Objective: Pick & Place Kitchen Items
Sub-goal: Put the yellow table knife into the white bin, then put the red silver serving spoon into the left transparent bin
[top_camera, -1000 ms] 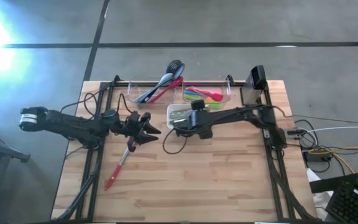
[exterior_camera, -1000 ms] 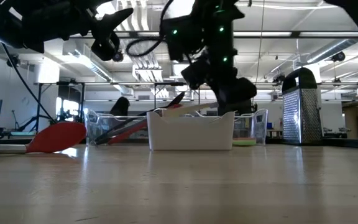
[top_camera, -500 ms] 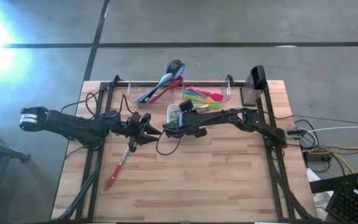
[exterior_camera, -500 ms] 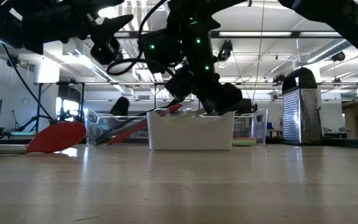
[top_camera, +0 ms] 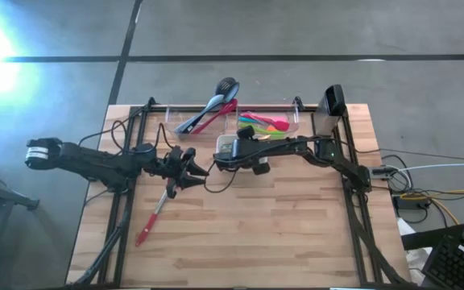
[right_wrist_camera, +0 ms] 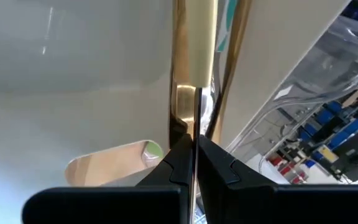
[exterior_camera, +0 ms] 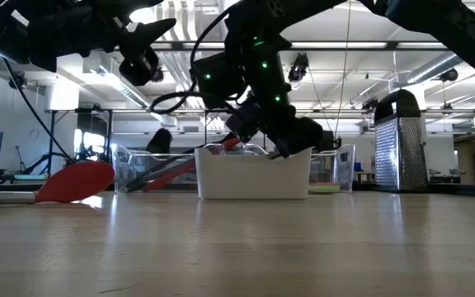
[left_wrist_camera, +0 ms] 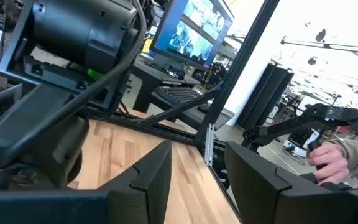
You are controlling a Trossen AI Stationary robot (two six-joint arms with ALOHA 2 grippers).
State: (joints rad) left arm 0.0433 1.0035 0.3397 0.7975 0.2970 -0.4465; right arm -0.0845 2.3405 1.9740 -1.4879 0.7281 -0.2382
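Note:
My right gripper [right_wrist_camera: 194, 146] reaches from the table's right into the white square dish [top_camera: 222, 143] and is shut on a thin tan utensil handle [right_wrist_camera: 194, 62]. Another pale wooden piece with a green tip [right_wrist_camera: 114, 163] lies in the dish. A red spatula [top_camera: 150, 219] lies flat on the table at the near left. My left gripper [top_camera: 195, 167] hovers open above the table, just left of the dish, with nothing between its fingers. More utensils lie in the two clear bins [top_camera: 204, 121] at the back. My right gripper pinches the tan handle's thin edge [right_wrist_camera: 194, 127] between its two fingertips. The fingers slant down from the table's right into the dish and lie along the handle, which runs on ahead of them beside the dish's wall [right_wrist_camera: 278, 68]. Its far end is out of view.
The second clear bin [top_camera: 268, 122] holds green, pink and blue utensils. A metal grater [top_camera: 329, 113] stands at the back right. Black frame rails run along both table sides. A person's hand [left_wrist_camera: 331, 155] shows in the room beyond the table. Bare wood lies near the front edge.
My right gripper, still shut, has sunk toward the white dish and shifted toward the table's left and far side, rolling a little. The pale handle that stood out above the dish's rim has gone down behind it.

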